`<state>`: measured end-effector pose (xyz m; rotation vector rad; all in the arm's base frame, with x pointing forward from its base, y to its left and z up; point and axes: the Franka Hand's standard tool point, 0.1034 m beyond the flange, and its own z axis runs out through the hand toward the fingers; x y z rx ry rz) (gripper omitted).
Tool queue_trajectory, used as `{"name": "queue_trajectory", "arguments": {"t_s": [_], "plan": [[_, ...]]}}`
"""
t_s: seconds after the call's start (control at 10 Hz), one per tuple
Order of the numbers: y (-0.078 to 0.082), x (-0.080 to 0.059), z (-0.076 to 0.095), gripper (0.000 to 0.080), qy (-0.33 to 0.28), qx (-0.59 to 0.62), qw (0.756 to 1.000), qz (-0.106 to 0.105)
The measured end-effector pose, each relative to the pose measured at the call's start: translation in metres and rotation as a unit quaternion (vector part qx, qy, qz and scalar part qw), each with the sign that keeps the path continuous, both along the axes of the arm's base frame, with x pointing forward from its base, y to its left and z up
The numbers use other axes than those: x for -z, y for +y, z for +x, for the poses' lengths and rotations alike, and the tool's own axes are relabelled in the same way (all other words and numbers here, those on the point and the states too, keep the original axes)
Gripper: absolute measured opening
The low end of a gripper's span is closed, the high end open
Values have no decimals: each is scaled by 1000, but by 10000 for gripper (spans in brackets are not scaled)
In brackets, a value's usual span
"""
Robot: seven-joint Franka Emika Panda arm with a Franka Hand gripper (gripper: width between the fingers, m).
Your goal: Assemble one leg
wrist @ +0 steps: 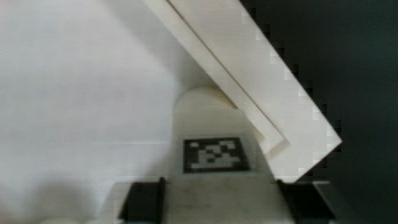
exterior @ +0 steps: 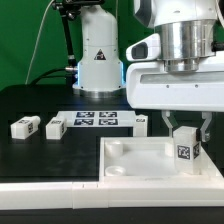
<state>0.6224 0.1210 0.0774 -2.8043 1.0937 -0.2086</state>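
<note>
My gripper is shut on a leg, a small white block with a tag marker on its face. It holds the leg upright over the right corner of the large white tray-like piece. In the wrist view the leg sits between my two dark fingertips, right against the tray's raised rim. Two other legs lie on the black table at the exterior view's left. A further leg peeks out behind my gripper.
The marker board lies flat on the table behind the tray. A white robot base stands at the back. A long white rail runs just in front of the tray.
</note>
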Motion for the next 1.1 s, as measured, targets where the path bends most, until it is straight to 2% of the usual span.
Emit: {"name": "queue_trajectory", "arguments": {"t_s": [0.1,0.2,0.3,0.5,0.6,0.9,1.1], "plan": [[0,0,0,293,0,-6,1000,-1],[0,0,0,487,-1,-27,1000,-5],[3,0,-1,615,-2,-31,999,-5],[4,0,0,642,-8,-128,991,-23],[3,-1,2,648,-13,-204,978,-37],[1,-2,5,649,-21,-344,936,-65],[-1,-2,5,649,-25,-445,891,-89]]}}
